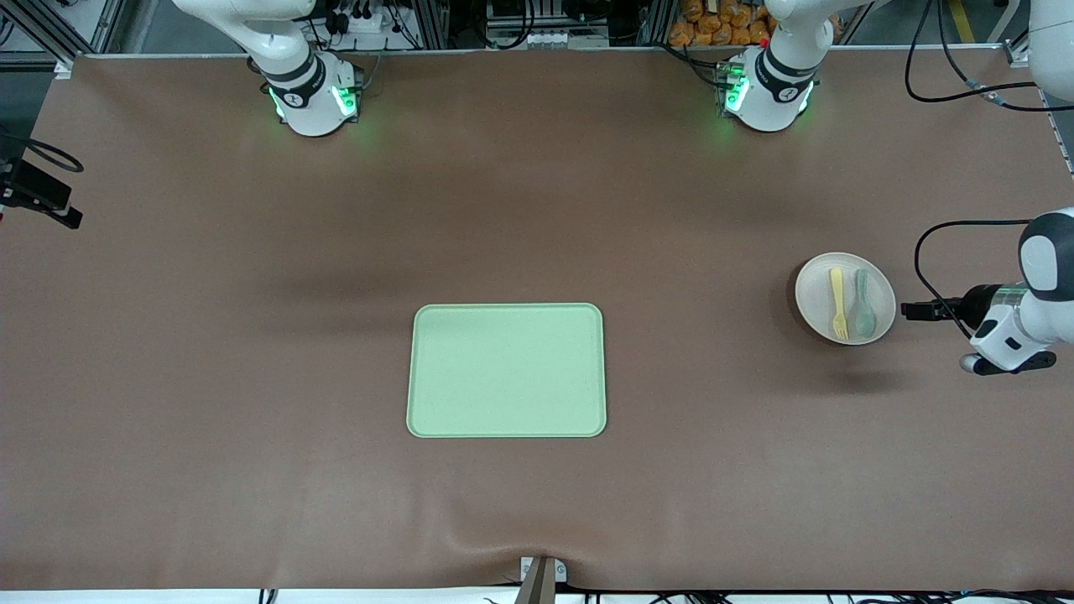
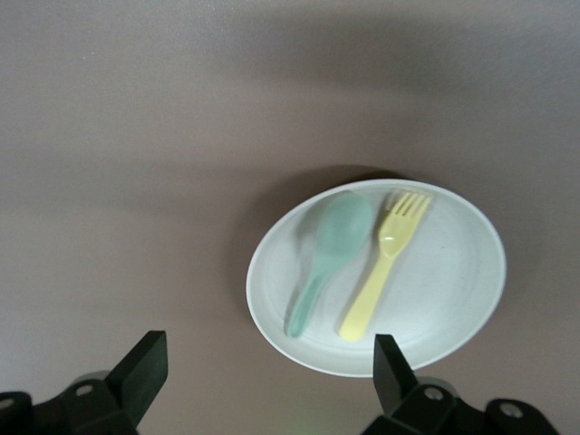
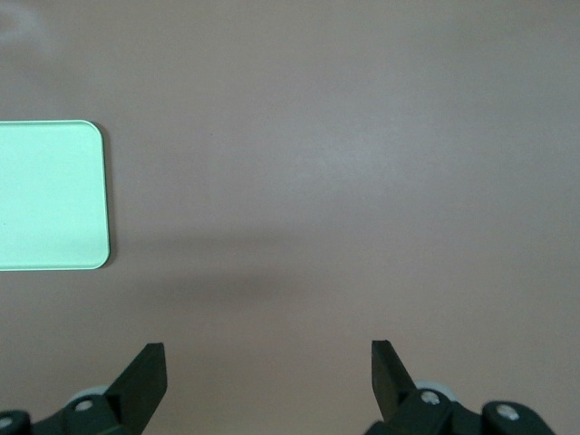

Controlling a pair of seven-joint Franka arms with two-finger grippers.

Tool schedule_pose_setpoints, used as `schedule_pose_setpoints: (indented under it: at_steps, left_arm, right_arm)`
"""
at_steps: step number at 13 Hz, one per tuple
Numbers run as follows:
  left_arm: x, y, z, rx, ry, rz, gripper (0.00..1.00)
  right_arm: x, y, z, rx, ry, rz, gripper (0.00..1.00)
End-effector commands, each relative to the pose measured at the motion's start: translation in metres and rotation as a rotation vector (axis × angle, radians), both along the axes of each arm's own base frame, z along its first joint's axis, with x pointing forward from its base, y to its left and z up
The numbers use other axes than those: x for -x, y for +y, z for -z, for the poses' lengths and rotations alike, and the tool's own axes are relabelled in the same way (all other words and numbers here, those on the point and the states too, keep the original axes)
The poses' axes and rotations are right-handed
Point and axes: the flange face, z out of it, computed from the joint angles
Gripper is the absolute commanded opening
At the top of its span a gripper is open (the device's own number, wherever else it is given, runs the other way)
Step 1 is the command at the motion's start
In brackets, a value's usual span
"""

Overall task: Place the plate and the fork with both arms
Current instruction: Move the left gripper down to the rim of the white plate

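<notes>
The round off-white plate [image 1: 845,285] lies on the brown table toward the left arm's end. On it, side by side, rest the pale yellow fork [image 1: 838,304] and a grey-green spoon [image 1: 862,302]. In the left wrist view the plate [image 2: 435,272] carries the fork [image 2: 381,272] beside the spoon [image 2: 326,258]. My left gripper [image 2: 269,349] hangs open just off the plate's rim, one fingertip [image 2: 390,362] over its edge, and holds nothing. My right gripper [image 3: 269,355] is open and empty above bare table far from the tray [image 3: 50,195].
A rectangular light green tray [image 1: 507,370] lies mid-table, nearer the front camera than both bases. The left arm's hand [image 1: 1007,335] shows beside the plate, trailing a black cable [image 1: 923,252]. Brown cloth [image 1: 252,377] covers the table.
</notes>
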Motion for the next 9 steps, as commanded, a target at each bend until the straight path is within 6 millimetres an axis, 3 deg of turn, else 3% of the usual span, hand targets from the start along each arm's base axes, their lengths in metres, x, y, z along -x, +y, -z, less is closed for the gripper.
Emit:
schedule_pose_setpoints:
  at_steps: [1,3,9]
  left_arm:
    - [0.025,0.028,0.019,0.025,-0.012,0.067,1.00]
    - [0.041,0.041,0.042,0.050,-0.025,0.107,1.00]
    - [0.042,0.031,0.090,0.087,-0.044,0.204,1.00]
  right_arm:
    - [0.002,-0.003,-0.003,-0.012,-0.001,0.017,1.00]
    - [0.002,-0.003,-0.003,-0.012,-0.001,0.017,1.00]
    - [0.002,-0.003,-0.003,-0.012,0.001,0.017,1.00]
